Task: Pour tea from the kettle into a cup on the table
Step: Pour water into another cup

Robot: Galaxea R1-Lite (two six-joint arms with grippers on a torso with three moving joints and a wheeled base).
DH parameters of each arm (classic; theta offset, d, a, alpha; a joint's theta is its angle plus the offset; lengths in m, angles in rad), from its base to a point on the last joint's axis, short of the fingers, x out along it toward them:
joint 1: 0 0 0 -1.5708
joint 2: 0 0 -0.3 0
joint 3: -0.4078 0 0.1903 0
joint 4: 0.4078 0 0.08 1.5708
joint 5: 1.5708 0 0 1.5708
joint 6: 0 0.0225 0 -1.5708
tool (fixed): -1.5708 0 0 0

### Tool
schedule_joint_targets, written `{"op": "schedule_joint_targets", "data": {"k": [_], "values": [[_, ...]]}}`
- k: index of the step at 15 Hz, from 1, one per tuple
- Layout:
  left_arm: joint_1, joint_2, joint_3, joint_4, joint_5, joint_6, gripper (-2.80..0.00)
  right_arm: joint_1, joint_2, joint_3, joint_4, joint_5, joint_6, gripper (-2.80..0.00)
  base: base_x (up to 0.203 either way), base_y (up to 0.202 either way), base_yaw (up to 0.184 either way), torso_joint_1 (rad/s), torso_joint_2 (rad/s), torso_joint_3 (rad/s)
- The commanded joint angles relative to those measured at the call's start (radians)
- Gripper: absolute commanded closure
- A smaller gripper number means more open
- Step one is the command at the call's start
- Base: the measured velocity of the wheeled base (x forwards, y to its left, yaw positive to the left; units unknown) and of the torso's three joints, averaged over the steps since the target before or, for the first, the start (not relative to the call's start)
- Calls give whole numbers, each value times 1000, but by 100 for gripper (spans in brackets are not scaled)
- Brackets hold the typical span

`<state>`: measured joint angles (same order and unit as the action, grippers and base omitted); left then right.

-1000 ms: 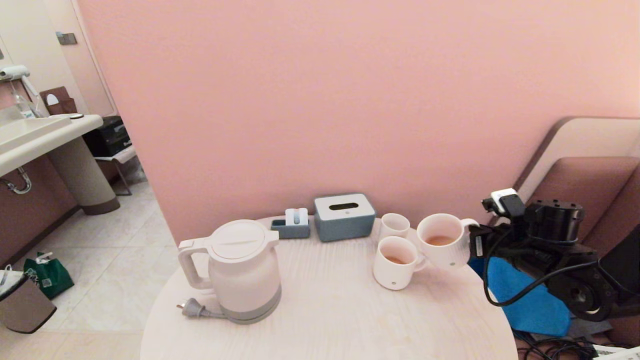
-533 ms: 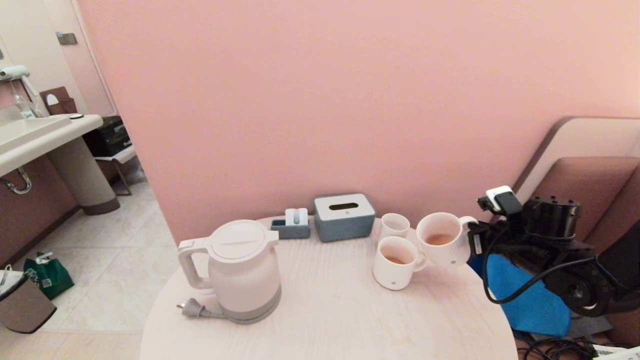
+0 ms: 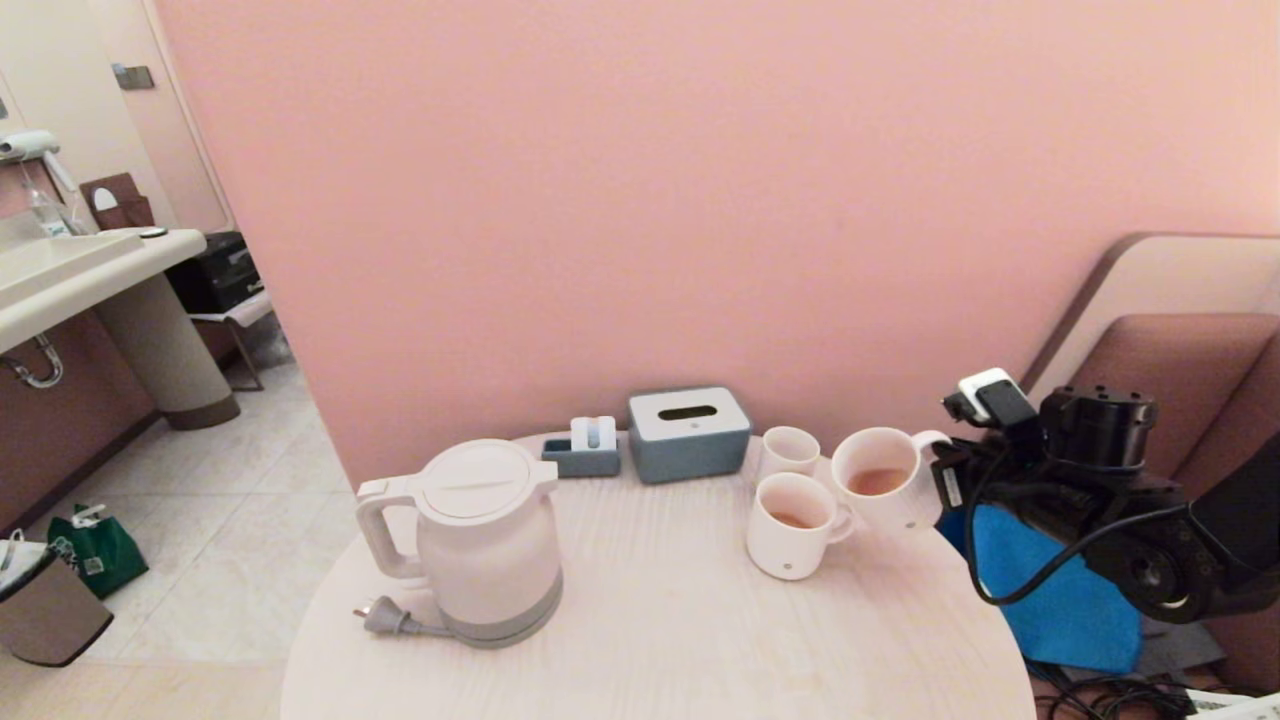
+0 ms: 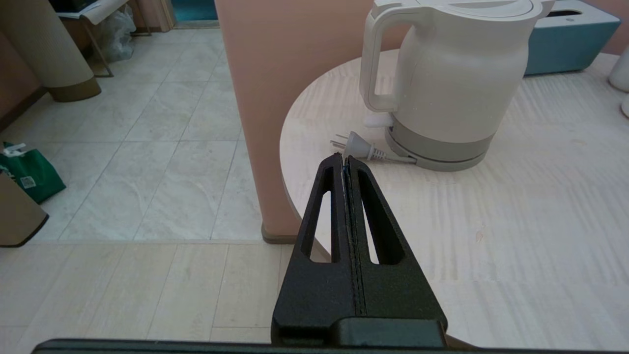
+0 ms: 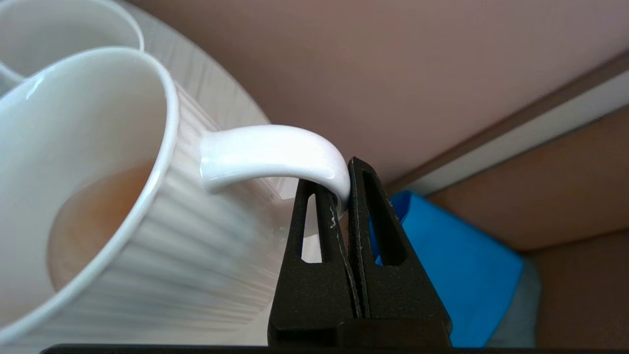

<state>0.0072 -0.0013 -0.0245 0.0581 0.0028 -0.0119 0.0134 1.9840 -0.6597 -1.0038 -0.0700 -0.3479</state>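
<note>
The white kettle (image 3: 490, 540) stands upright on the left of the round table (image 3: 680, 620), lid closed, its plug (image 3: 385, 617) lying beside it. My right gripper (image 3: 945, 470) is shut on the handle (image 5: 275, 152) of a white cup (image 3: 880, 480), which is held tilted at the table's right edge. Reddish-brown tea (image 3: 878, 481) lies low in that cup. A second mug (image 3: 795, 525) holding a little tea stands just left of it. My left gripper (image 4: 343, 158) is shut and empty, near the table's front-left edge, short of the plug (image 4: 356, 145) and kettle (image 4: 447, 83).
A small handleless white cup (image 3: 790, 450) stands behind the mugs. A grey-blue tissue box (image 3: 688, 432) and a small blue holder (image 3: 585, 448) sit at the back by the pink wall. A blue cloth (image 3: 1050, 590) and an armchair are off the table's right.
My right arm has shifted a little to the left and up, carrying the held cup with it. The kettle, the other mug and the left gripper have not moved.
</note>
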Motion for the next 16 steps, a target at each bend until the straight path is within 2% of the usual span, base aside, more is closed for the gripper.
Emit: {"op": "schedule_joint_targets", "data": {"k": [1,16], "values": [[0,1,0,2,0,0,0,2,-3,-19,-5,-1,-12,0,0,0,0,0,0,0],[0,1,0,0,0,0,0,57,30,-112,16,-6,-229,0,0,0,0,0,0,0]]}}
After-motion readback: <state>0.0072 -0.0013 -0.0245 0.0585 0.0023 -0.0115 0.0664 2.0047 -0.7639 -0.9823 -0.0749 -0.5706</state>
